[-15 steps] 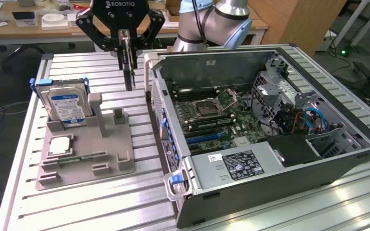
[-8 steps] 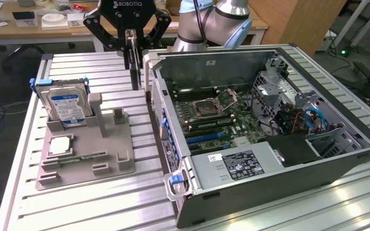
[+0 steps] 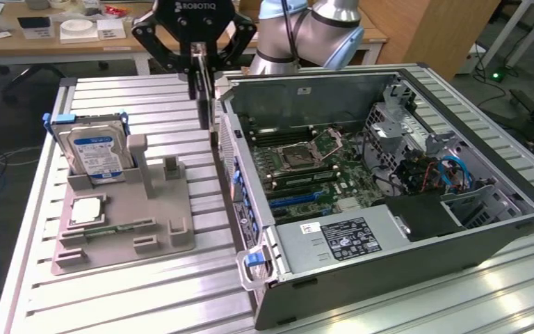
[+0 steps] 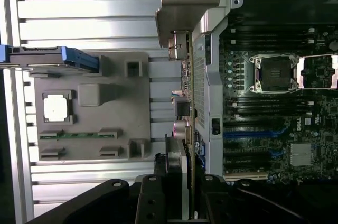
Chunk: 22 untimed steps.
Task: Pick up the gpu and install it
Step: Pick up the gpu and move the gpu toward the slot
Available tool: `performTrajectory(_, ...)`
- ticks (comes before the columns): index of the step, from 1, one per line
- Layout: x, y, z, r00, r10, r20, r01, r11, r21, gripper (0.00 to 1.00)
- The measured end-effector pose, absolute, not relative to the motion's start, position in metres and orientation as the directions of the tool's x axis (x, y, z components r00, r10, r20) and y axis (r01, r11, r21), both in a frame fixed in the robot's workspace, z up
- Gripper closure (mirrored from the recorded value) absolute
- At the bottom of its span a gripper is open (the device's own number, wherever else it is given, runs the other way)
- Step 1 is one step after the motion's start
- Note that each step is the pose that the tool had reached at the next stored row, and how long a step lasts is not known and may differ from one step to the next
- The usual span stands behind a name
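Above the slatted table (image 3: 156, 292), the gpu (image 3: 202, 104) clamped in the jaws should be held plumb and squared to the motherboard (image 3: 341, 174) slots.

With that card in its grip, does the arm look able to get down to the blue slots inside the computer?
Probably yes. The case lies open on top, leaving the blue slots uncovered; the tool, holding the gpu, hangs just outside its wall.

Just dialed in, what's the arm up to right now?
The gripper holds the gpu upright in the air, just outside the open case, between it and the grey holder. The card is not in a slot yet. The hard drive and CPU sit in the holder.
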<state>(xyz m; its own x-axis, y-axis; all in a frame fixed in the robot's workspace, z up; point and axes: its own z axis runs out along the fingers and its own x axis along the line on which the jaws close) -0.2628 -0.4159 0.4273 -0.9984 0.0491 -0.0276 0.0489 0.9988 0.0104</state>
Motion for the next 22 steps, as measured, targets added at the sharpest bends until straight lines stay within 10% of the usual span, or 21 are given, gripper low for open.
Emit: performTrajectory(22, -0.222, -0.416, 0.427, -0.998, 0.048, -0.028, 0.048, 0.999, 0.010, 0.72)
